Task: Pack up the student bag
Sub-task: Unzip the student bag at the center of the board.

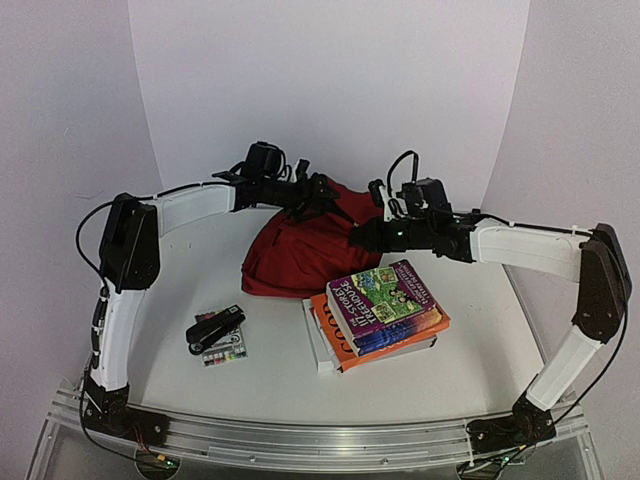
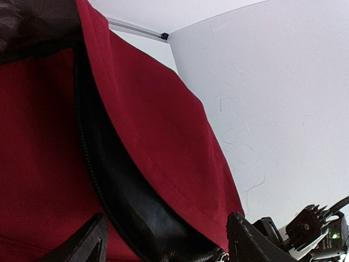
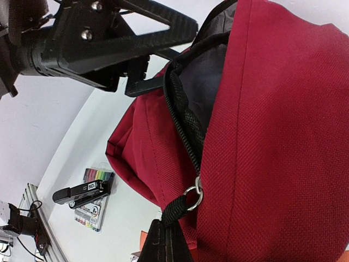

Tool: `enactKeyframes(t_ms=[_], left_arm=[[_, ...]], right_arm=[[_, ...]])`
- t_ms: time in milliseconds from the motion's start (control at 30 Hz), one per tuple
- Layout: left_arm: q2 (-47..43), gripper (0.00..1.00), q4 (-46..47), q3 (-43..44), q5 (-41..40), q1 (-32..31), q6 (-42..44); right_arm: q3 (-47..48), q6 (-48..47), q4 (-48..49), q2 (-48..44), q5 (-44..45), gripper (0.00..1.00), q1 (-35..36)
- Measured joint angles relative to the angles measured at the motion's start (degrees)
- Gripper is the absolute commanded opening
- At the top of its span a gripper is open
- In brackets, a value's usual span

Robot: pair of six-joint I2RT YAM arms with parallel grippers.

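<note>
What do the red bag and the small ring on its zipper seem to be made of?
The student bag: woven fabric, likely synthetic, matte; fine weave grain and stitched seams show. The ring: apparently metal, shiny; it glints silver.

Top camera sits high behind both arm bases (image 1: 105, 400), faces the back wall (image 1: 330, 80), takes in the white table (image 1: 280, 340). Left wrist camera sits tight against the dark red fabric backpack (image 2: 163, 136). Right wrist camera looks close at its black strap zipper pull (image 3: 177, 210) and the left gripper (image 3: 180, 54). All views share the backpack.
</note>
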Motion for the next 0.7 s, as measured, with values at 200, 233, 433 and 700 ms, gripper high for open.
enactKeyframes(t_ms=[200, 233, 433, 700], left_arm=[[3.35, 0.02, 1.53, 0.98, 1.68, -1.31, -2.48], [3.45, 0.0, 1.87, 0.96, 1.79, -1.41, -3.15], [2.34, 0.0, 5.13, 0.85, -0.39, -1.48, -0.77], [-8.19, 0.0, 5.15, 0.44, -6.78, -1.48, 6.95]], right_arm=[[-0.31, -0.11, 0.01, -0.27, 0.2, 0.0, 0.09], [-0.55, -0.11, -0.02, -0.4, 0.22, 0.0, 0.12], [-1.63, 0.25, -0.07, -2.6, 1.71, 0.0, 0.16], [-4.56, 4.1, 1.16, -8.76, 2.7, 0.0, 0.19]])
